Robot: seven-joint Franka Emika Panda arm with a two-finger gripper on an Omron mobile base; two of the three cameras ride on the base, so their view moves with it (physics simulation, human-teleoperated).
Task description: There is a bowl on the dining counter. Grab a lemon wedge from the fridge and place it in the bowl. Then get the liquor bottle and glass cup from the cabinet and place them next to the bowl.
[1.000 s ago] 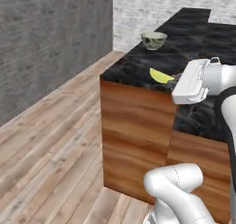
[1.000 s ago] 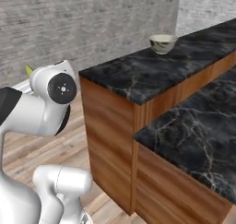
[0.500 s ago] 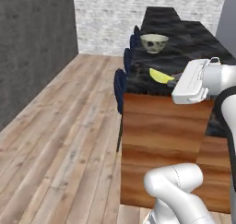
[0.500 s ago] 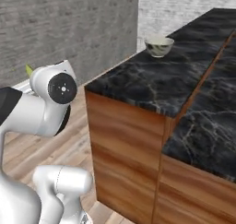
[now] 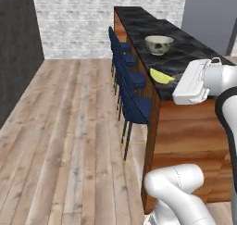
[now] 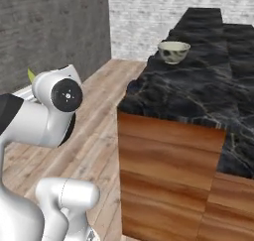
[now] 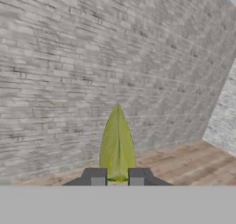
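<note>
My gripper (image 7: 117,177) is clamped narrowly on the lemon wedge (image 7: 117,144), carrying it pinched for transport toward the bowl (image 5: 159,44) on the dining counter (image 5: 185,53).

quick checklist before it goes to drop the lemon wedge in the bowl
1. Lemon wedge held: ok. In the hand view the gripper is shut on its base, the wedge sticking out between the fingertips.
2. Bowl upright on the dining counter: ok.
3. Bowl empty: ok, nothing shows inside it in the right base view.
4. Gripper over the bowl: not ok. The hand view faces a brick wall, and the wedge is short of the bowl in the left base view.
5. Stools out of the arm's way: cannot tell; they line the counter's left side.
</note>
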